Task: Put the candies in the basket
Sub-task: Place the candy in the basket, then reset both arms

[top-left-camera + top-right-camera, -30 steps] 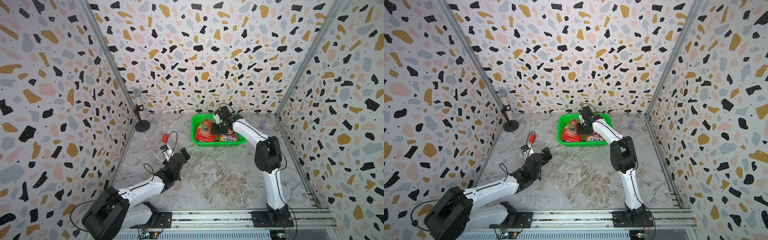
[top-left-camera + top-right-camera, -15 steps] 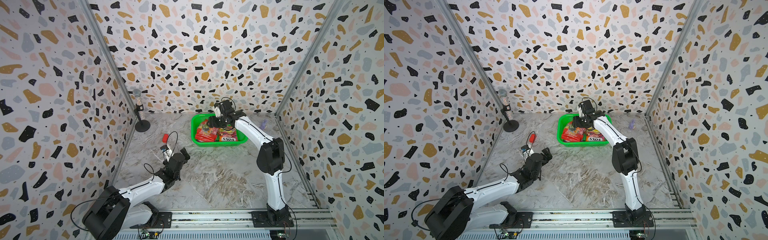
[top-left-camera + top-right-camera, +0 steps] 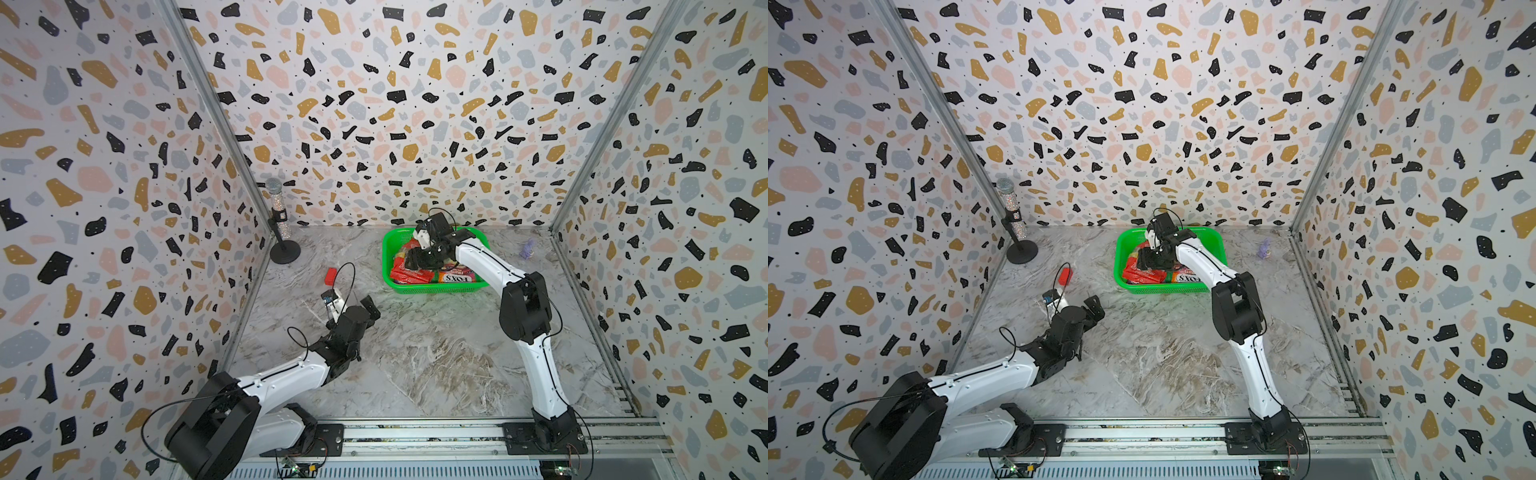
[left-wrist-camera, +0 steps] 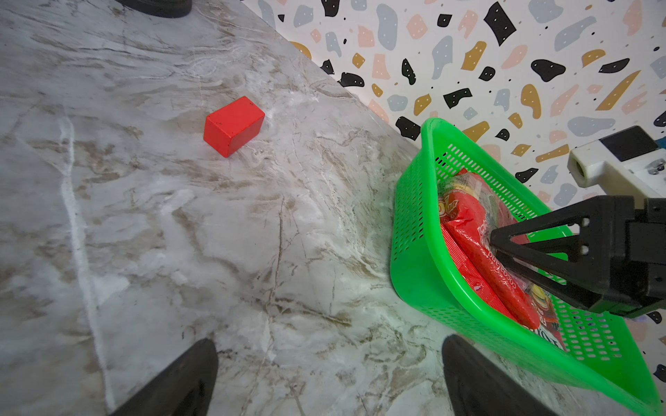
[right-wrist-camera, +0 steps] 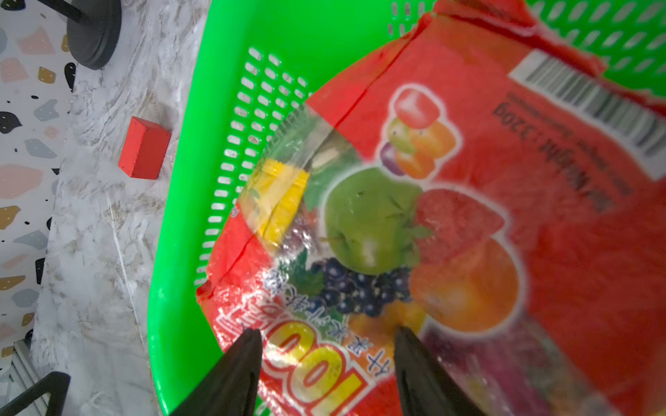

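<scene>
- Basket (image 3: 432,286) stands on the bench (image 3: 415,353) toward the back wall, right of centre. It also shows in the other top view (image 3: 1163,289).
- Red bag (image 3: 409,272) with fruit pictures lies inside the basket on its left side, tilted against the left wall.
- FOX'S bag (image 3: 453,277) is also in the basket, along the near wall just beside the red bag, with its label upside down. Its colour is hard to tell.
- Every candy bag that shows is in the basket; the ones under the right arm (image 3: 490,262) are mostly hidden.
- Right arm reaches over the basket's near right corner, with the right jaws pointing down into the basket above the red bag.
- Right jaws are parted. In the right wrist view the red bag (image 5: 468,180) fills the gap between the two tips and spreads well past them.
- The tips sit over the bag's "100" print end, and nothing is pinched between them.
- I cannot tell whether the tips touch the bag film or hang just above it.
- In the left wrist view the right jaws' tips come in at the red bag's (image 4: 479,252) upper face, inside the basket (image 4: 411,223).
- Left arm (image 3: 286,374) lies low over the bench at front left.
- Left jaws are spread wide with only bare bench between them, aimed toward the basket but well apart from it.
- Red block (image 3: 331,276) sits on the bench left of the basket, not touching it.
- Microphone (image 3: 279,212) on a round stand is in the back left corner.
- Small purple thing (image 3: 528,248) is by the right wall.
</scene>
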### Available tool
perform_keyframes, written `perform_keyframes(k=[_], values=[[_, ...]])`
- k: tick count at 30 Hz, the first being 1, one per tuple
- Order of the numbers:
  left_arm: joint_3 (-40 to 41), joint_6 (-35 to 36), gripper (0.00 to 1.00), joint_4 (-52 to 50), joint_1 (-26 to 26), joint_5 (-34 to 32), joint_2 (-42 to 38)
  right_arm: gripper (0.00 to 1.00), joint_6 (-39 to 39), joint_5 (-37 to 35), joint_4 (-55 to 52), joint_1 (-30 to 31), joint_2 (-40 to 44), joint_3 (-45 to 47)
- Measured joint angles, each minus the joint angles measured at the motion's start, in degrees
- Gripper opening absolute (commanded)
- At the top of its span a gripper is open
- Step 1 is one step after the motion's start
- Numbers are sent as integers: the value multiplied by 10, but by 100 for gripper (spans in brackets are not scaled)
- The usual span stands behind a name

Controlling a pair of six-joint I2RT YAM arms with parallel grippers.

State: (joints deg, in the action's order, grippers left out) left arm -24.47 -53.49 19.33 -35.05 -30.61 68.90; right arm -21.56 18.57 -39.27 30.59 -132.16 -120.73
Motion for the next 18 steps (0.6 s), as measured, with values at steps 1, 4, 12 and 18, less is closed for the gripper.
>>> perform_keyframes(k=[1,4,12,18], values=[[0,2,100,0,0,2,0,63,2,-2,-7,-1,4,0],[0,5,100,0,0,6,0,63,12,-16,-28,-1,30,7],[0,6,100,-1,0,17,-17,68,57,-97,63,-1,350,275],[-2,6,100,-3,0,27,-12,68,145,-232,280,-1,591,584]])
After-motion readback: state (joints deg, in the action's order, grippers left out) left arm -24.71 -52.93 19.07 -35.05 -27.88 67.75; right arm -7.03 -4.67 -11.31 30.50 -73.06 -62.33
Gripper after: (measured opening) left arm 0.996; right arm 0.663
